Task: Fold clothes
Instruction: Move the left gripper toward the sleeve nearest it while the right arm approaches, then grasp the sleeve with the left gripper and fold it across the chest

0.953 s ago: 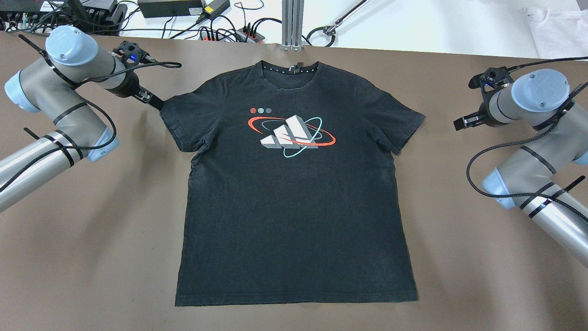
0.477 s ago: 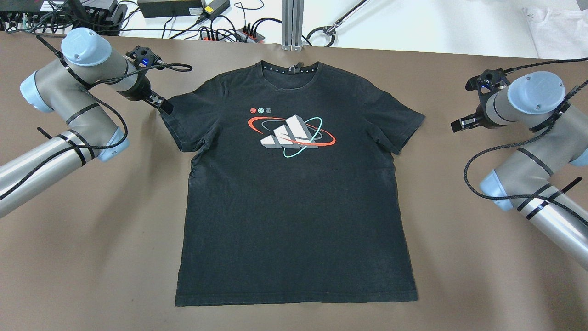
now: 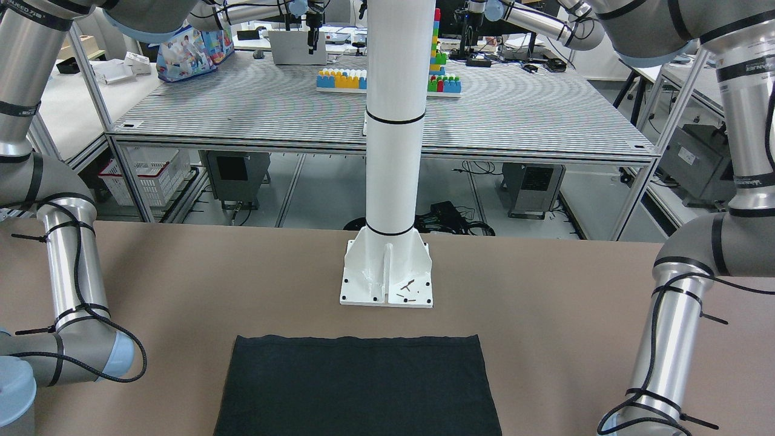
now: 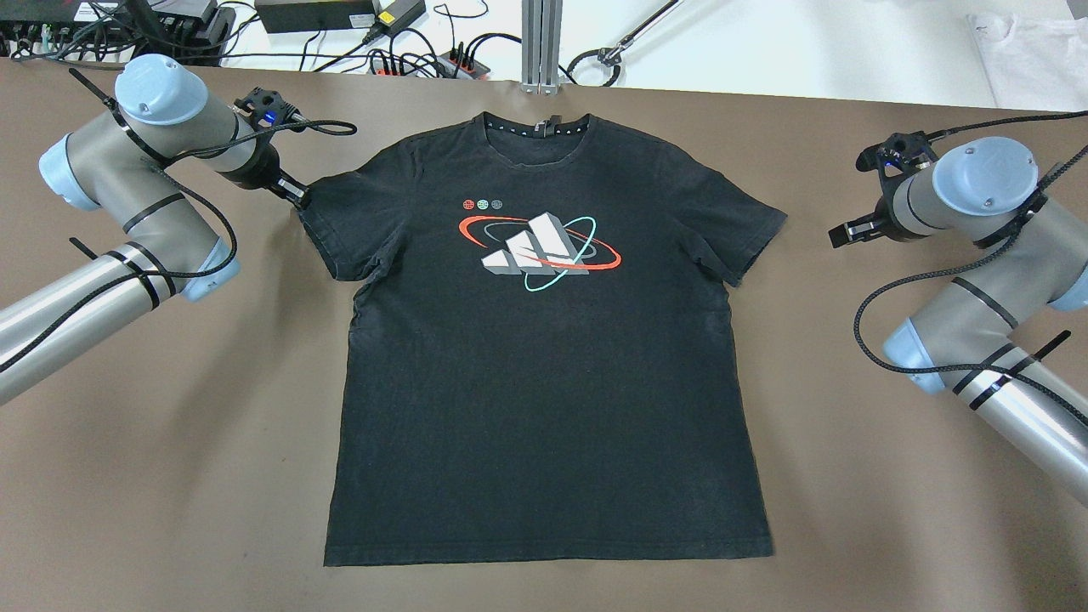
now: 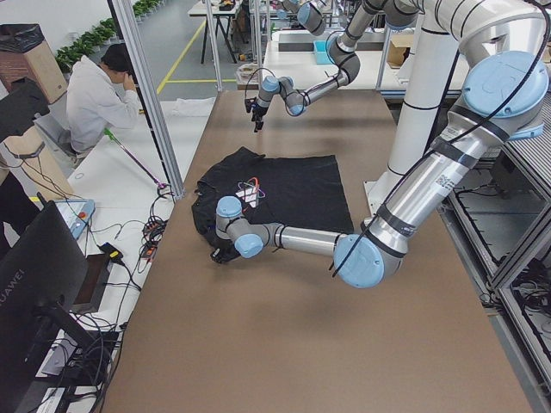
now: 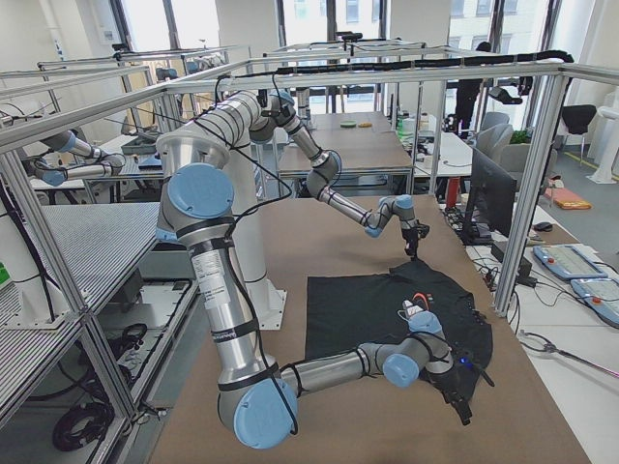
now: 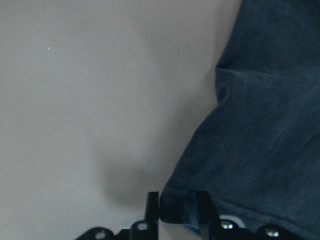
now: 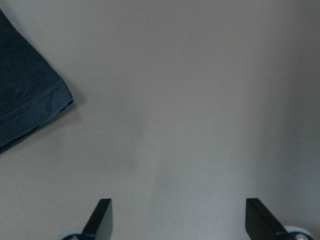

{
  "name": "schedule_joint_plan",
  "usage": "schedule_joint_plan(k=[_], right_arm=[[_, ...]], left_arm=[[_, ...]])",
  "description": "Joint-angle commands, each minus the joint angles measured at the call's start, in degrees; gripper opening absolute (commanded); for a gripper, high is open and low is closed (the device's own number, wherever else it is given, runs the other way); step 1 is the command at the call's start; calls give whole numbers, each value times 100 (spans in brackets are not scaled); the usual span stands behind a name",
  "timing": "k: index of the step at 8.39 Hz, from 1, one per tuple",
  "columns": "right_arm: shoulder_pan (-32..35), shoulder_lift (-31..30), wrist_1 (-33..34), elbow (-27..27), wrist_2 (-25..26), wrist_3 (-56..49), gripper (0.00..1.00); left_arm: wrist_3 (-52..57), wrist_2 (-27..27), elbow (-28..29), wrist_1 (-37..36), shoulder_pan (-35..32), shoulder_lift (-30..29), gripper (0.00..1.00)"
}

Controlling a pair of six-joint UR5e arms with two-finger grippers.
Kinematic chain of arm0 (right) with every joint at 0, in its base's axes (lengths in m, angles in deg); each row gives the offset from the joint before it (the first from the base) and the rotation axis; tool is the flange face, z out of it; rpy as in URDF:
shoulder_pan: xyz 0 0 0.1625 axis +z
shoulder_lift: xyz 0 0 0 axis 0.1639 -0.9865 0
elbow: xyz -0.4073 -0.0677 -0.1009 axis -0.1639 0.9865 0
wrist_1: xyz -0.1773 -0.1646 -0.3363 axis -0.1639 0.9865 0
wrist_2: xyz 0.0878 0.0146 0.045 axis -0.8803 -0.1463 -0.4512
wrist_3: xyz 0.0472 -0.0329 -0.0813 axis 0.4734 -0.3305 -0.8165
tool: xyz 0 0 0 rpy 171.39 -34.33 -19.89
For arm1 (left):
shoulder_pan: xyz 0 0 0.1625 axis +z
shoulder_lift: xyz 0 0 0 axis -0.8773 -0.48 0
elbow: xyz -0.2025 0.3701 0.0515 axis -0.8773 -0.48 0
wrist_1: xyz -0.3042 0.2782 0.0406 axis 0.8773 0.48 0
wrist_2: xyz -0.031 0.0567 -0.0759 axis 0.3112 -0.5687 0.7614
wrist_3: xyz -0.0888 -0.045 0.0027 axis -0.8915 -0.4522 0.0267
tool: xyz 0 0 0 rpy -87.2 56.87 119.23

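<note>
**rig_newb:** So where is this at? Nearest the robot, the black T-shirt (image 4: 544, 382) lies flat and print-up on the brown table (image 4: 170, 476). Its bottom hem is toward the base and nothing's folded yet.

**foldbot_fan:** Yeah, very first step imo: getting hold of the sleeves. Further out, the left gripper (image 4: 299, 198) sits right on the corner of the sleeve on its side (image 4: 336, 229). On its wrist cam the fingers (image 7: 153, 205) are drawn in around the hem with cloth filling the gap, so I'd call that a pinch. The right gripper (image 4: 837, 234) has its jaws wide apart over bare table, near the other sleeve (image 4: 744, 229) but not touching it.

**rig_newb:** Next move?

**foldbot_fan:** My guess is the right one has to slide in to its sleeve corner and close. Then both carry the sleeves inward over the chest.

**rig_newb:** Anything different from half a second back?

**foldbot_fan:** Barely. The left jaws have closed in on the sleeve edge, and the right has crept slightly toward the shirt. The shirt hasn't budged.
</note>
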Motion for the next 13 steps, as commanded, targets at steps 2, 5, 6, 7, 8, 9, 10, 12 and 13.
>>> schedule_joint_plan(k=[2, 5, 6, 7, 8, 9, 10, 12, 13], right_arm=[[-23, 1, -98, 2, 0, 36, 94], [-23, 1, -98, 2, 0, 54, 94], [-23, 1, -98, 2, 0, 54, 94], [-23, 1, -98, 2, 0, 54, 94], [-23, 1, -107, 2, 0, 63, 94], [-23, 10, -98, -7, 0, 63, 94], [-32, 10, -107, 2, 0, 63, 94], [-32, 10, -107, 2, 0, 63, 94], [-32, 10, -107, -7, 0, 63, 94]], left_arm=[[0, 0, -8, 9, -4, -1, 25], [-9, 44, -61, 132, -13, 34, 0], [-9, 70, -96, 141, -22, 34, 0], [-113, 71, -262, 150, -31, 43, 0], [-358, 71, -463, 150, -40, 69, 0], [-848, 79, -753, 133, -22, 61, 0], [-1270, 80, -938, 98, -5, 8, 0], [-2227, 27, -1002, 71, 30, -280, 0], [-2659, -78, -993, -16, 300, -552, 0]])
